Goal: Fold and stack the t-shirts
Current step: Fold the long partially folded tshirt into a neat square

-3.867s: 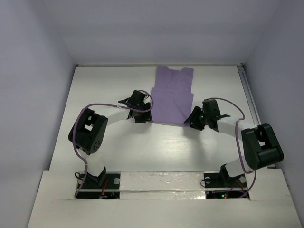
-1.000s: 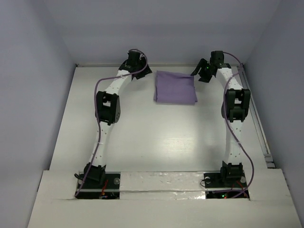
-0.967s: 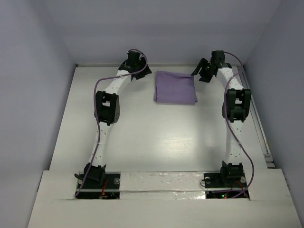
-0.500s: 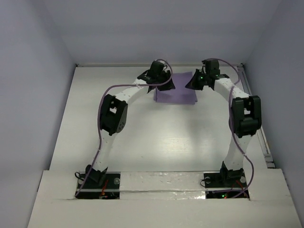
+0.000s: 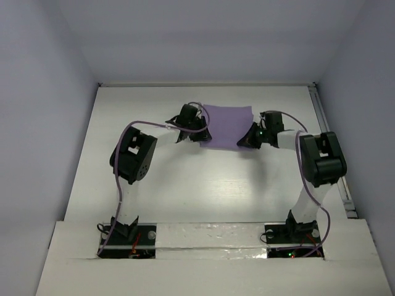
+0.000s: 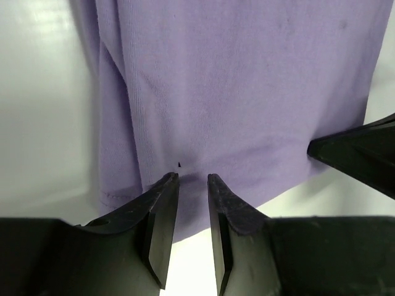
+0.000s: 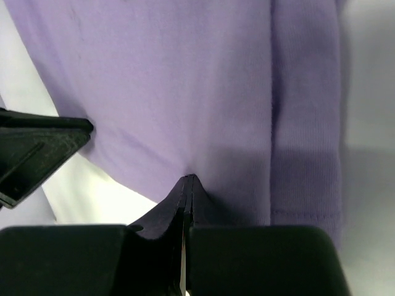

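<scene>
White bench (image 5: pixel 185 185) carries the lavender t-shirt (image 5: pixel 225 123), folded to a rectangle toward its far middle. Thin, limp and light, it will likely sag and unfold unless taken at both near corners through every layer. Left gripper (image 6: pixel 192 180) jaws sit a sliver apart, seemingly nipping the near hem. The right gripper (image 7: pixel 189 182) jaws are pressed together on that hem. How many layers each catches is hidden.

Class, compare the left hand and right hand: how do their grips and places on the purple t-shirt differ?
The left hand shows a narrow cloth-filled gap between its fingers; the right hand has its fingers pressed tip to tip. The left hand sits at the near left corner of the t-shirt, the right hand at the near right corner. Both pinch its near edge.
</scene>
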{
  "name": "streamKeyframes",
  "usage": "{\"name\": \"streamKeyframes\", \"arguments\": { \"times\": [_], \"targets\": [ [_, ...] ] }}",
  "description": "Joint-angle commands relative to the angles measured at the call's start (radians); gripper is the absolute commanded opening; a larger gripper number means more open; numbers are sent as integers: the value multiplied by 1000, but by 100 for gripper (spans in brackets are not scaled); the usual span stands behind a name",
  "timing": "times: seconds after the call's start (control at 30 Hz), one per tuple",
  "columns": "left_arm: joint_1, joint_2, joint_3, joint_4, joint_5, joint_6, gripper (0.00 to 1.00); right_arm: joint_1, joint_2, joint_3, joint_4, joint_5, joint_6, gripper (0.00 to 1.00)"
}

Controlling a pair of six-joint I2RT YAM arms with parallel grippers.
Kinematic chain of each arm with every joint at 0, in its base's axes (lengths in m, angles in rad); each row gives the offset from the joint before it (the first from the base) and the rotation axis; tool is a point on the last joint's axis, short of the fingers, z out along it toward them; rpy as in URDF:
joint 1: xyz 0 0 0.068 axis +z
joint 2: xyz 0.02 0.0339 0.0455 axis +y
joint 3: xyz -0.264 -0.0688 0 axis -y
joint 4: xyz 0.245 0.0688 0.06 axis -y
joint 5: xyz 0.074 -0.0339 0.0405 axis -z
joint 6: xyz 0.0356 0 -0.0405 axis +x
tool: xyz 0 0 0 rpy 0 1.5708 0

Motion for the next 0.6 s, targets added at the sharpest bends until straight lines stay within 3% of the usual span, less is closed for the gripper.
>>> {"name": "streamKeyframes", "arguments": {
  "times": [0.0, 0.17, 0.33, 0.4, 0.57],
  "targets": [
    [-33, -103, -149, -83, -50, 17, 26, 13, -104, -195, -37, 39, 4, 0],
    [-55, -266, -295, -85, -60, -1, 26, 22, -276, -328, -112, -47, -14, 0],
    [-55, -407, -231, -155, -72, 5, 27, 22, -441, -240, -241, -38, -68, 0],
    [-55, -409, -178, -177, -73, 13, 27, 22, -450, -186, -261, -12, -74, 0],
    [-55, -268, 42, -200, -119, 54, 27, 4, -255, 35, -208, -7, -79, 0]
  ]
}}
